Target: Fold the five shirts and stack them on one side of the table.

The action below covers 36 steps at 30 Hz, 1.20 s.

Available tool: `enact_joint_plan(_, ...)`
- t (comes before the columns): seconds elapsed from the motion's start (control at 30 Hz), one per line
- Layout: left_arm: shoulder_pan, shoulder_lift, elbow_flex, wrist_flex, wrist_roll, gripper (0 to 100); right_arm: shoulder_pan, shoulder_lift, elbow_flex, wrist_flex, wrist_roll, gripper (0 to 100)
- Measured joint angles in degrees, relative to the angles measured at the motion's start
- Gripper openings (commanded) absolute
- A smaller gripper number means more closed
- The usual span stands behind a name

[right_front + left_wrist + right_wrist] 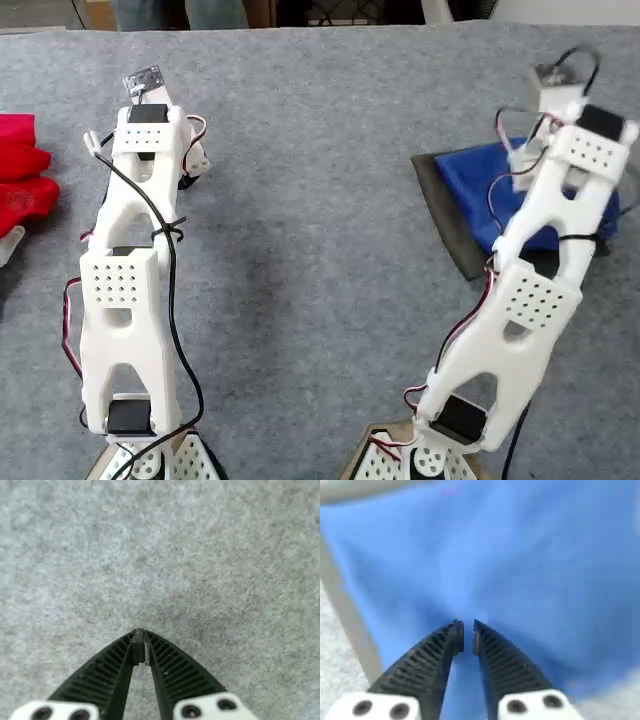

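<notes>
Shirts: blue shirt [470, 195] at 3 o'clock on bench [320, 150], atop dark shirt [460, 232]; red shirt [22, 175] bunched at 9 o'clock | right claw [468, 630] a sliver apart over blue shirt; left claw [139, 636] together over bench | handling: likely soft, light, limp; pinch a corner or hem.
</notes>
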Motion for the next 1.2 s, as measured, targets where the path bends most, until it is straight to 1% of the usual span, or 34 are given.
enact_joint_plan(0.13,0.0,0.0,0.0,0.0,0.0,3,1.58,-0.88,-8.53,1.67,0.0,4.7)
enact_joint_plan(0.3,0.0,0.0,0.0,0.0,0.0,3,5.8,0.0,-9.58,1.49,0.0,4.7)
enact_joint_plan(0.47,0.0,0.0,0.0,0.0,0.0,3,10.99,10.55,-8.7,-6.51,-0.09,4.7)
enact_joint_plan(0.57,0.0,0.0,0.0,0.0,-0.35,3,11.34,16.7,-10.11,-9.14,-0.09,4.7)
enact_joint_plan(0.63,0.0,0.0,0.0,0.88,-1.05,3,11.34,18.02,-13.36,-7.82,-0.09,4.7)
enact_joint_plan(0.73,-1.85,-0.62,-3.69,6.86,-5.71,3,10.73,18.9,-20.84,-2.81,-0.09,4.7)
enact_joint_plan(0.87,-8.09,-6.24,-14.42,17.05,-11.08,3,7.38,19.16,-33.14,4.4,0.0,4.7)
enact_joint_plan(0.9,-10.37,-7.47,-17.14,19.52,-12.66,4,6.42,18.81,-33.85,4.92,0.0,4.7)
enact_joint_plan(0.97,-15.74,-9.14,-21.45,22.95,-16.44,9,4.92,18.2,-34.11,5.54,0.0,4.7)
enact_joint_plan(1.1,-29.27,-10.73,-23.38,24.35,-24.09,19,3.25,15.12,-34.11,6.59,0.0,4.7)
enact_joint_plan(1.2,-40.53,-10.73,-24.44,24.44,-28.92,21,1.05,11.6,-34.11,7.47,0.0,4.7)
